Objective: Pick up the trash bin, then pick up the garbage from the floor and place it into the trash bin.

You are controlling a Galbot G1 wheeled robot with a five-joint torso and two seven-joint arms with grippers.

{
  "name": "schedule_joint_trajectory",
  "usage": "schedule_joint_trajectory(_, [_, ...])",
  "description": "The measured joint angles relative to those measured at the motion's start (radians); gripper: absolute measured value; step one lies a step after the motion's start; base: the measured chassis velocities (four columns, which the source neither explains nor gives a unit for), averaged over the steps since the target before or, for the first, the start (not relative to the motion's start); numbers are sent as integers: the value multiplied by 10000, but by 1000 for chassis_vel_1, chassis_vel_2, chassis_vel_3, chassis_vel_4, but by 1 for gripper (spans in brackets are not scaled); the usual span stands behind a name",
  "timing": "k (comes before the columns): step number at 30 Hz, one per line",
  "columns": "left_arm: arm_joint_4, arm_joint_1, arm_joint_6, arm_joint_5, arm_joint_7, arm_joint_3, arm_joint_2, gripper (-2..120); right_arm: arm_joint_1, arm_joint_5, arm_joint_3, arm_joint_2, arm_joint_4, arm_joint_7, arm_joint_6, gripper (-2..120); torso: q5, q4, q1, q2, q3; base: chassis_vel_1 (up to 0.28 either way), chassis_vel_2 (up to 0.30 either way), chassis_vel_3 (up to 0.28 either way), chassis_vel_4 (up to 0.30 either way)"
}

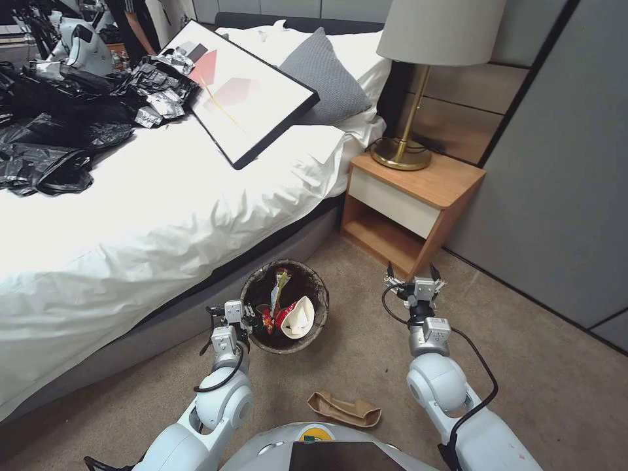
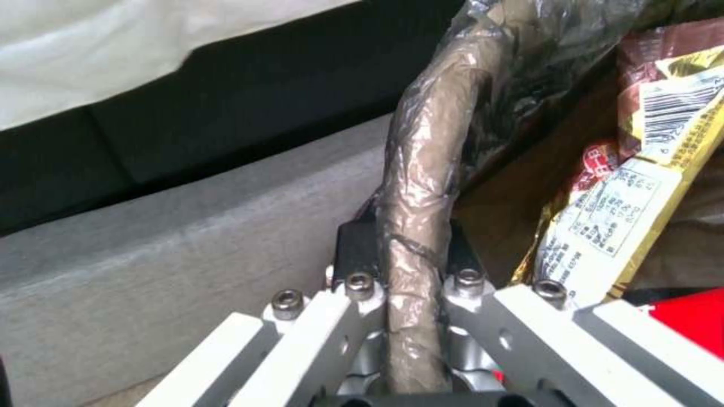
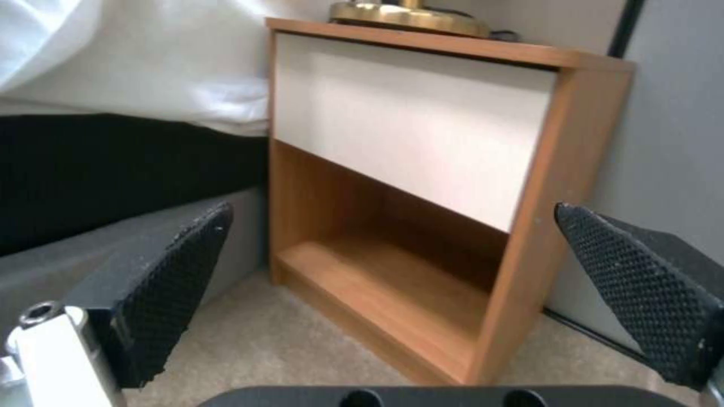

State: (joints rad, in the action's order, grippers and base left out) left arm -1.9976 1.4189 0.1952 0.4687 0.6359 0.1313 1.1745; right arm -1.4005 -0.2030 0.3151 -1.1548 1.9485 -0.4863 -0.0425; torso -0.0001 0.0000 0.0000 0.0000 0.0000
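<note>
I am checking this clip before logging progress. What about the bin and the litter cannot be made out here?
- Trash bin outer wall and base: head view looks down into it; the rim hides them.
- Litter deep in the bin: wrappers and a cup cover it.
- Left tool fingertips: the bagged rim they clamp hides them.
- Brown paper bag contents: folded flat, unseen.
- Right tool: open, holding nothing.
</note>
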Motion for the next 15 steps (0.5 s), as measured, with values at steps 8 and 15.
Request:
schedule_joint_trajectory(8, [0, -15, -4, -4, -1, 3, 43, 2, 141, -72, -56, 8, -56, -44, 75, 100, 0, 0, 0, 0, 0, 0, 0, 0, 0])
schedule_joint_trajectory(15, [36, -30, -4, -18, -5, 2, 74, 2, 276, -107, -125, -16, -150, -85, 91, 100, 0, -1, 0, 0, 0, 0, 0, 0, 0])
